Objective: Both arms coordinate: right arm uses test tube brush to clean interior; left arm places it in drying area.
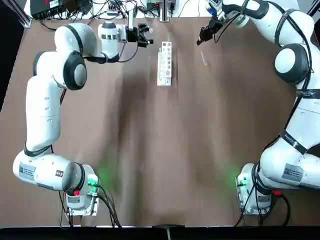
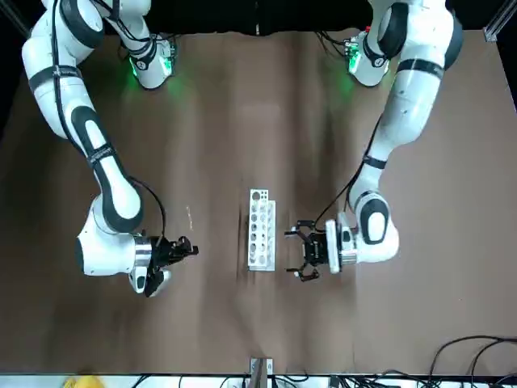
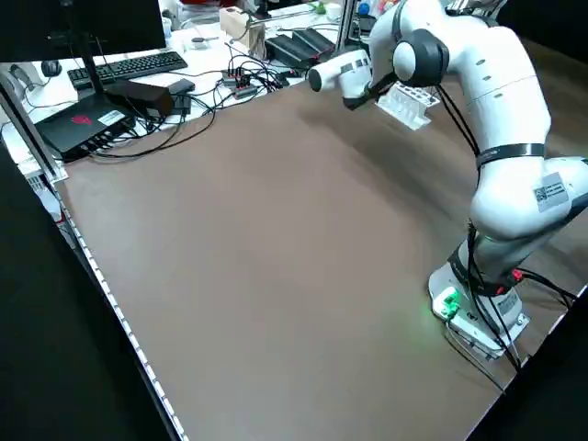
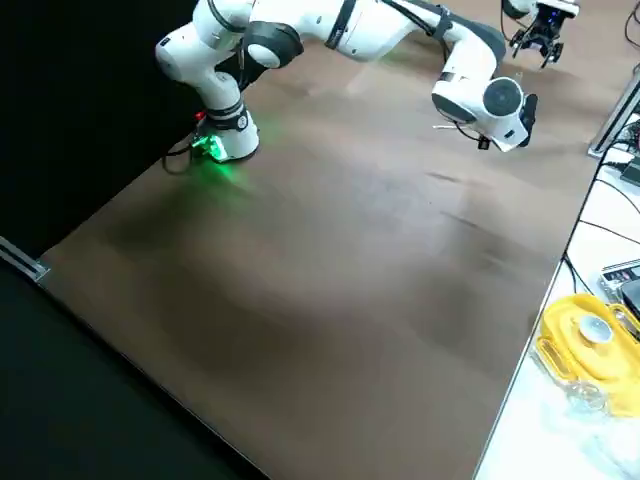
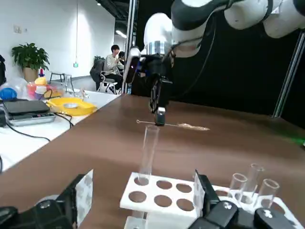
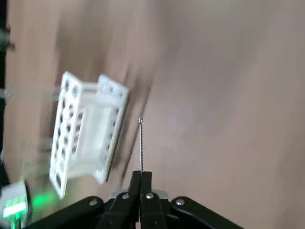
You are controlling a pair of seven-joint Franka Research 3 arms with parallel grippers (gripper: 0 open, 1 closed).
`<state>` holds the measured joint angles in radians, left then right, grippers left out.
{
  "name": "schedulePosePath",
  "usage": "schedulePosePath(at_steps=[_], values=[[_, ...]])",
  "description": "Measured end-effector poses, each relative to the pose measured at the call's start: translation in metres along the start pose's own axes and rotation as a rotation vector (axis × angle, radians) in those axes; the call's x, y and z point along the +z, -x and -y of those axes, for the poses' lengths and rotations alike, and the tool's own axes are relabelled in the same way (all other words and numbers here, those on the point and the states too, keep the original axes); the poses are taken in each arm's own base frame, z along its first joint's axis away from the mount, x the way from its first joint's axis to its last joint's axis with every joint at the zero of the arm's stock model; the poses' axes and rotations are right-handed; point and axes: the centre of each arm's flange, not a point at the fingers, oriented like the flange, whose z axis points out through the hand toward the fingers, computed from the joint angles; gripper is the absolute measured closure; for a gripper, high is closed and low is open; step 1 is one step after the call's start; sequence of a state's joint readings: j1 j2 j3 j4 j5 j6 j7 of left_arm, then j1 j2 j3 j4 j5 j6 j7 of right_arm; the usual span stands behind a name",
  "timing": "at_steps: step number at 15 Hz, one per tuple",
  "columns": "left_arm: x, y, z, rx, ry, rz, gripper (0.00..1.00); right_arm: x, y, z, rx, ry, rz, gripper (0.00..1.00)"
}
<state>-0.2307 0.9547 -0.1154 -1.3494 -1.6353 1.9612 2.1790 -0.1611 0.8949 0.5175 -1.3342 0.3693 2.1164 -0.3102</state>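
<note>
"Which way does the next tube lie?"
"The lone upright clear glass tube (image 5: 148, 152) stands at the end of the white plastic rack (image 1: 164, 64) farthest from the arm bases. The black left gripper (image 5: 141, 191) is nearer, just to its left, fingers wide apart and holding nothing. I'd judge it should close there and lift."
"And the brush?"
"The black right gripper (image 6: 141, 172), off to the rack's right, has its fingers closed on the thin metal-stemmed brush (image 5: 190, 127). The brush lies roughly level, crosswise to the upright tube, so one probably must turn before cleaning."
"Count?"
"One rack, one brush, two grippers, four tubes: the lone one plus three clustered (image 5: 252, 183) towards the rack's other end."
</note>
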Motion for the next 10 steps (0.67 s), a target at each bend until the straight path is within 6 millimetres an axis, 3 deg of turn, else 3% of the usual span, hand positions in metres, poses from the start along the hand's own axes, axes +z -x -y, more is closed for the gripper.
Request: schedulePosePath(at_steps=[6,10], values=[[0.049,0.013,0.001,0.055,-0.023,-0.091,0.01,0.04,-0.002,0.001,0.235,0.109,-0.062,0.98],[0.075,0.027,-0.012,0.044,-0.018,-0.114,0.01,0.063,0.009,-0.026,0.349,0.177,-0.079,0.98]])
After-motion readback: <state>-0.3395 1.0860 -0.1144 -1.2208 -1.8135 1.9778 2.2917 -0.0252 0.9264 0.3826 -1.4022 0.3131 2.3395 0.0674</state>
